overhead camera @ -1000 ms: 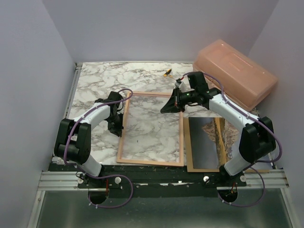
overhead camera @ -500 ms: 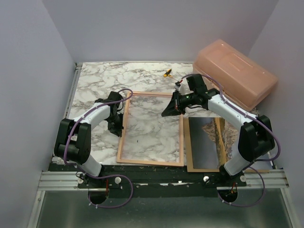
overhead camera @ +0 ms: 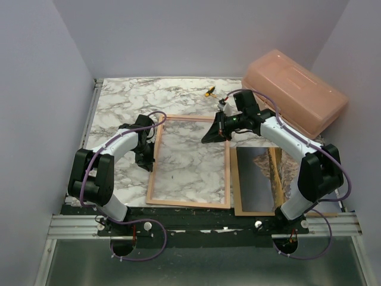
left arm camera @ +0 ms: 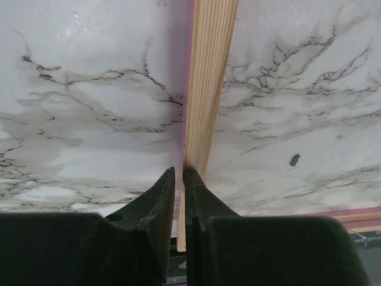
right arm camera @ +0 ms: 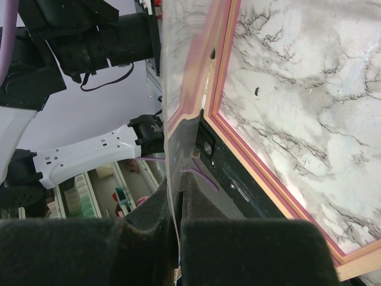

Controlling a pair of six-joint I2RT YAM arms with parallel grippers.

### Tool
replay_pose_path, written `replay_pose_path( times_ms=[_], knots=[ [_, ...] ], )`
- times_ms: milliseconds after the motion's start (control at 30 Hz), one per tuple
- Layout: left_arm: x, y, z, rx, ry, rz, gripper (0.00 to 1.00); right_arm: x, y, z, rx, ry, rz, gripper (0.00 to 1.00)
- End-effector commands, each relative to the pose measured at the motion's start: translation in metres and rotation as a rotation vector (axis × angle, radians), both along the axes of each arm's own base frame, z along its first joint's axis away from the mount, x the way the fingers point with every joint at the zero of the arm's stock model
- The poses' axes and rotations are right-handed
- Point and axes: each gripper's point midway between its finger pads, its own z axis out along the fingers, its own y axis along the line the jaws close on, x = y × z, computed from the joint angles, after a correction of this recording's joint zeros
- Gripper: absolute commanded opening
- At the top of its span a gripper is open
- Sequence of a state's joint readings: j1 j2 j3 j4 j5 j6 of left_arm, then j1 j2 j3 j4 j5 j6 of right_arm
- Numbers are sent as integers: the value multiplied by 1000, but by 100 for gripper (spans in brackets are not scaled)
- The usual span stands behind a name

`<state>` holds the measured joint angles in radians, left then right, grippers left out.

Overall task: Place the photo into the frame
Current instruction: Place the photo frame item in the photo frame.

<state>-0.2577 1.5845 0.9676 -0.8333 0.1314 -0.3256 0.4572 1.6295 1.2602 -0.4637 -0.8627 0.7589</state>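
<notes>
1. Photo (overhead camera: 257, 179): lies picture side up on the brown backing board (overhead camera: 234, 185), just right of the frame (overhead camera: 151, 179) on the marble table (overhead camera: 125, 101). Partly crossed by the right arm and not yet in the frame.
2. Frame: lies flat with the wood-coloured side up, open to the marble underneath.
3. Right gripper (right arm camera: 178, 196): pinched tight on the edge of a thin clear sheet (right arm camera: 171, 89), which is tilted up over the frame.
4. Left gripper (left arm camera: 180, 174): narrowed to a slit right at the frame's left rail. Impossible to tell whether clamped on the rail or only pressed against it.
5. Step in hand, as a judgement: preparing the frame. Handling the clear sheet with one arm, steadying the frame with the other, photo untouched.
6. Next move probably calls for laying the sheet down without bending it and letting go. Then reaching right for the photo and working a fingertip under its thin edge, hard to lift off a flat board.
7. Top view: gives the whole layout, with photo and board, seen in neither wrist view, but hardly shows the clear sheet.
8. Right wrist view: alone shows the sheet between the fingers and the frame's pink inner lip.
9. Left wrist view: alone shows the slit between the fingers and the striped wood of the rail.
</notes>
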Motion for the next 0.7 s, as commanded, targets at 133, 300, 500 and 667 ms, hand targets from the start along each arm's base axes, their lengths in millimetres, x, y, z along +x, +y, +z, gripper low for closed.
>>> replay_pose_path(
  times_ms=[133, 300, 500, 667],
  knots=[
    [-8, -2, -17, 15, 44, -17, 14, 1, 7, 12, 45, -21, 27, 1],
    [-8, -2, -17, 15, 45, -17, 14, 0, 7, 16, 43, -17, 28, 1],
    [-8, -2, -18, 16, 46, -16, 14, -2, 6, 18, 38, -25, 26, 0],
    [-9, -2, -17, 17, 47, -16, 14, -4, 9, 18, 36, -24, 24, 1]
  ],
)
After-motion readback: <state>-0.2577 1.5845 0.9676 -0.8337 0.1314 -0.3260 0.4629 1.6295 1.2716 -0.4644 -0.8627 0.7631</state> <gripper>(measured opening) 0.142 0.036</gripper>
